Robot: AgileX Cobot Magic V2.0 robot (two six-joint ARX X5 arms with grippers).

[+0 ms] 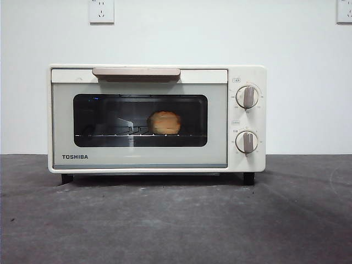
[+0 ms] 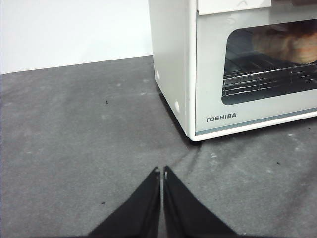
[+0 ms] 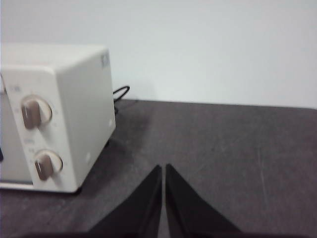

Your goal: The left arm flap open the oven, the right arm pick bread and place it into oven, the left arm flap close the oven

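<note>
Well, the oven (image 1: 157, 118) door sits flush and the bread (image 1: 164, 122) rests on the wire rack (image 1: 110, 135) inside. Left gripper (image 2: 161, 171) and right gripper (image 3: 163, 167) both hang clenched and empty, clear of it; nothing's left but backing off gently.

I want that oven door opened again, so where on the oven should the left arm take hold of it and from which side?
Grip the beige bar handle along the top edge of the oven door. It stands out from the front, so come from the front and hook the fingers over it from above, then pull outward and down. The door is shut now, with the bread on the wire rack inside.
</note>
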